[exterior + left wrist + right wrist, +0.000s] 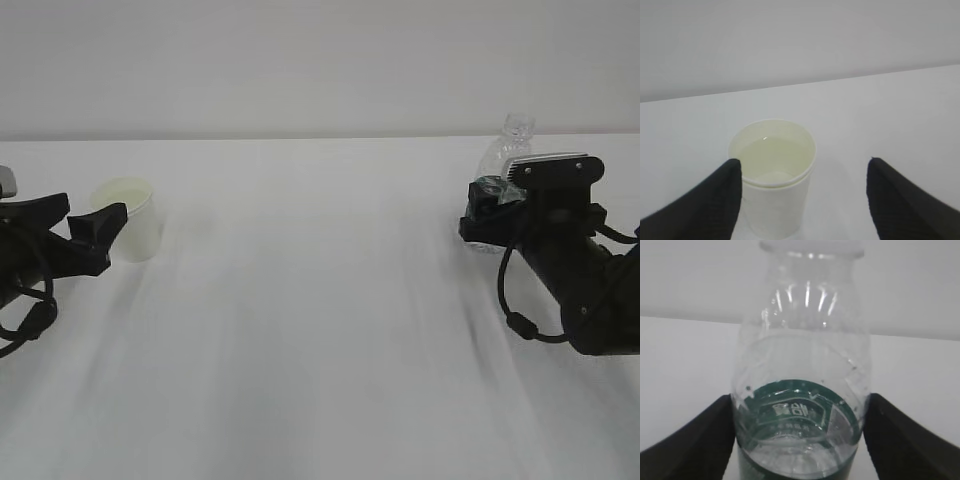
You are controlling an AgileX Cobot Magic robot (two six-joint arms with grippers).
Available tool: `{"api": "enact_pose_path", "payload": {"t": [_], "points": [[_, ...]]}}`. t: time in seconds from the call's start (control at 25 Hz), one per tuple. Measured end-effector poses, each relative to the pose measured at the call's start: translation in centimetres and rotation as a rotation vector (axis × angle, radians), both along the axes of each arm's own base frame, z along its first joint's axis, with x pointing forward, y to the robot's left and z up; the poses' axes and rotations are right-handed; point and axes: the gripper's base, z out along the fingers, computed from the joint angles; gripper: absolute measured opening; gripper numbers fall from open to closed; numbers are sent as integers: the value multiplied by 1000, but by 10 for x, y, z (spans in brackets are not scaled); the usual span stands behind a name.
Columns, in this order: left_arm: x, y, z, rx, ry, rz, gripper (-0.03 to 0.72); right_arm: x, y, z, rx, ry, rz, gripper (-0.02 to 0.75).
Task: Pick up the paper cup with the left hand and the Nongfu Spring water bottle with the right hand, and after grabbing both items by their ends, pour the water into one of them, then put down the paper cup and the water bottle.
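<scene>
The paper cup (pixel 773 175), white with a cream-tinted interior holding clear water (pixel 774 159), stood upright at the table's (pixel 320 330) 9 o'clock side, the left hand (pixel 85 228) having its fingers (pixel 715 205) apart, one beside the cup wall and the other well clear. At 3 o'clock the Nongfu Spring water bottle (pixel 802 390), clear, ribbed, uncapped, green-banded, stood upright between the right hand's (pixel 490 205) spread fingers (pixel 695 440); whether they touched it cannot be told. A broad bare tabletop separated the two, its far edge at 12 o'clock.
</scene>
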Motion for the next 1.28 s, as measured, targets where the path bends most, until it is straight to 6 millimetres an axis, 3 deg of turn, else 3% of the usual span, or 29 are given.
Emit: {"api": "enact_pose_path", "payload": {"t": [0.56, 0.92, 1.28], "points": [[-5, 1, 2, 20, -3, 4, 555, -34, -6, 20, 7, 5, 4, 593], [-32, 14, 30, 38, -78, 99, 555, -47, -6, 38, 4, -24, 32, 593], [-42, 16, 62, 35, -195, 111, 555, -65, -9, 59, 7, -37, 46, 593]]}}
